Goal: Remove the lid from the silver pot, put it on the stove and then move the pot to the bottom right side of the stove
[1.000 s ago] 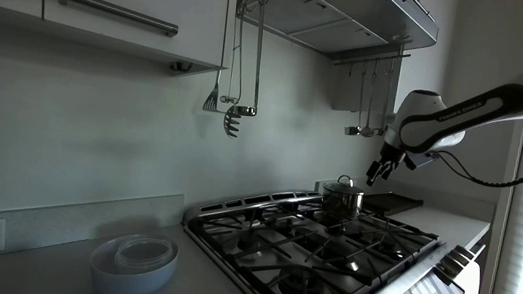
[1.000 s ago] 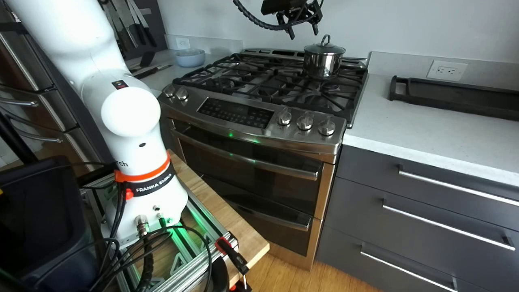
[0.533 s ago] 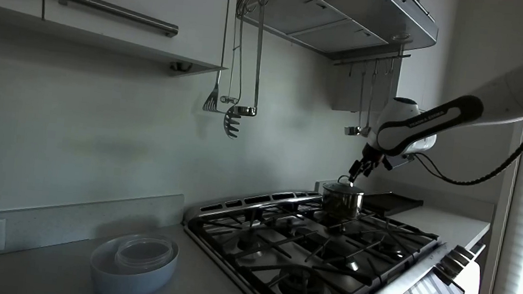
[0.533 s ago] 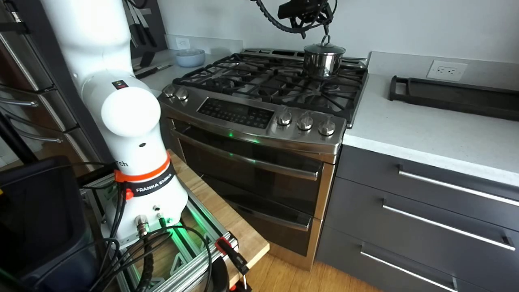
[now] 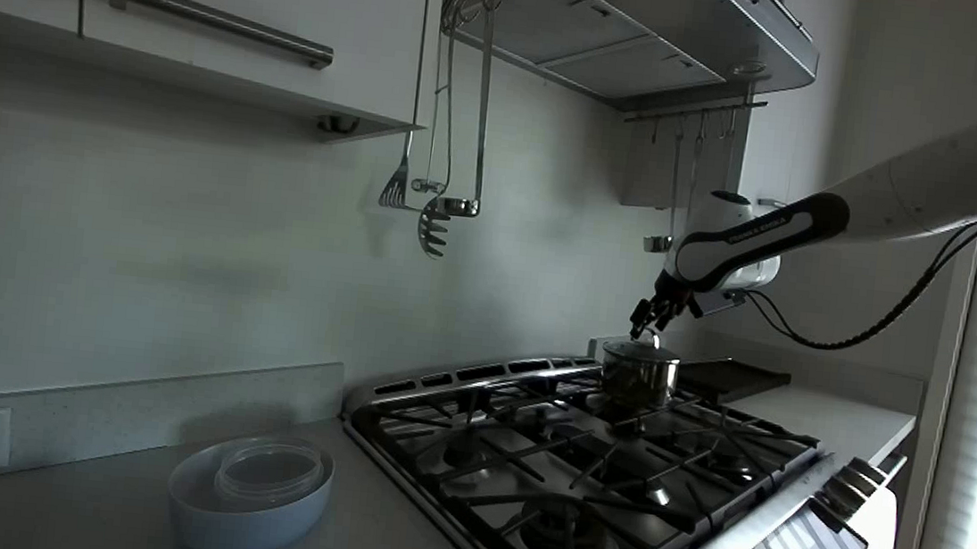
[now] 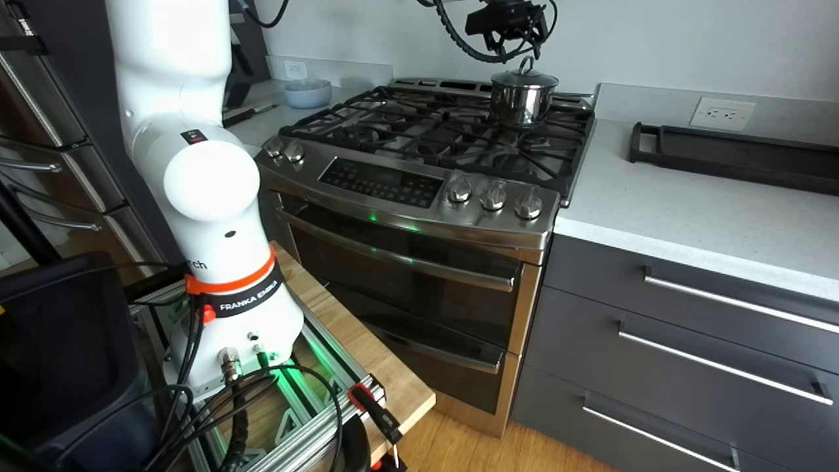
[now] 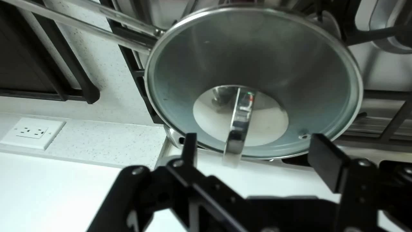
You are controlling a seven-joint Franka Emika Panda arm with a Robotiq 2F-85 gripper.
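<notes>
The silver pot (image 5: 640,381) stands on the back grates of the stove (image 6: 419,213), towards the back right corner in an exterior view (image 6: 521,106). The lid (image 7: 257,54) sits on it. It is glassy grey with a metal rim and an upright metal loop handle (image 7: 239,122). My gripper (image 7: 256,146) is open, its fingers apart on either side of the loop handle in the wrist view, nearer the left finger. In both exterior views the gripper (image 5: 647,331) is just above the lid; it also shows here (image 6: 521,54). Contact with the handle cannot be told.
The pot's metal side handle (image 7: 106,29) points up-left in the wrist view. A dark flat pan (image 6: 741,157) lies on the counter (image 6: 675,210) beside the stove. White stacked dishes (image 5: 251,507) stand on the opposite counter. A range hood (image 5: 654,39) and hanging utensils (image 5: 482,112) are above.
My gripper has moved left in an exterior view, from beside the pot to over the lid's handle. The pot and lid have not moved.
</notes>
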